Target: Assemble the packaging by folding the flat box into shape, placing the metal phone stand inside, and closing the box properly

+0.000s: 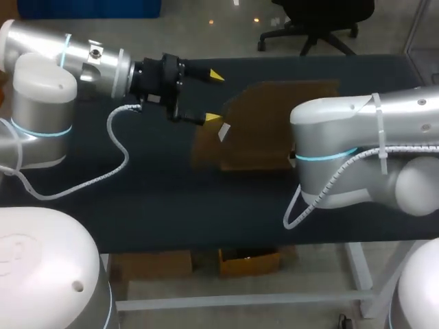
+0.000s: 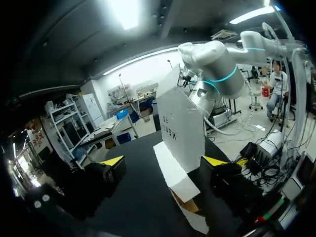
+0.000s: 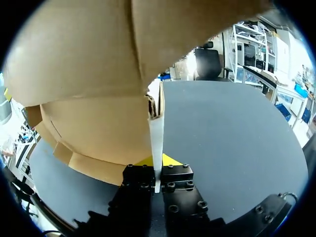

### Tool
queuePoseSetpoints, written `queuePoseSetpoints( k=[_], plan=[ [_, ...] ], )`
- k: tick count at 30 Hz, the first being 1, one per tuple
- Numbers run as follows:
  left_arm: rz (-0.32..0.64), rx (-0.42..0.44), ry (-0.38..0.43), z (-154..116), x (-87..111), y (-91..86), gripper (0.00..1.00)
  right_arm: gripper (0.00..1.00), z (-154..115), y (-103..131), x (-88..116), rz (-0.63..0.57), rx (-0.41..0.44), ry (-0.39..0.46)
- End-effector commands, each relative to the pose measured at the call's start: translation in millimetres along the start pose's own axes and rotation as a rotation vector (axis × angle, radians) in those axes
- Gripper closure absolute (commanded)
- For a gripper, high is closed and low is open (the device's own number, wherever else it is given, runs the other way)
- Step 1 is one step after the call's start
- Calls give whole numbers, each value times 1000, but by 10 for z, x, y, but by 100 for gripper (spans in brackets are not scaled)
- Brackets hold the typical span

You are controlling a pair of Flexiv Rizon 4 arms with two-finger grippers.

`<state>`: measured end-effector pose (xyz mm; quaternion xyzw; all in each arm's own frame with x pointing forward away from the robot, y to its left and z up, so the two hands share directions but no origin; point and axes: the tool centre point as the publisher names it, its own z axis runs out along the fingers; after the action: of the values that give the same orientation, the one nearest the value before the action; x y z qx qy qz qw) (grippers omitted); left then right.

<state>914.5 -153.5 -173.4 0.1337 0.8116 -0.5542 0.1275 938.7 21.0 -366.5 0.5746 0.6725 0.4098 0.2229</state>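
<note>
Box: cardboard box, part-folded, one panel upright above the table.
Right gripper: fingers pinched from both sides on a thin wall of the box.
Left gripper: fingers wide apart, just beside the box, apparently not touching.
Risk: if a push comes from the left, the thin wall may slip or crease and the box may collapse.
Hidden: from overhead, the right gripper behind its arm. Phone stand not seen.
</note>
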Motion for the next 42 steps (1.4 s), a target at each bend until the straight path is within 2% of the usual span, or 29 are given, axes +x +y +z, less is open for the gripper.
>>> queuePoseSetpoints(
  k=[1,7,16,28,37,42],
  plan=[
    [10,-26,-29,-194,69,-66,0,100,-51,103,-65,-5,57,84],
    [40,-60,-34,-368,73,-88,0,100,-66,166,-80,4,64,149],
    [78,-109,-56,-561,71,-80,0,100,-58,241,-65,23,181,166],
    [94,-130,-51,-711,89,-51,0,100,-56,313,-42,38,308,199],
    [108,-172,-36,-834,87,-18,0,100,-57,354,-38,62,448,239],
    [113,-185,32,-891,84,-7,0,100,-63,375,-39,64,478,308]
  ],
)
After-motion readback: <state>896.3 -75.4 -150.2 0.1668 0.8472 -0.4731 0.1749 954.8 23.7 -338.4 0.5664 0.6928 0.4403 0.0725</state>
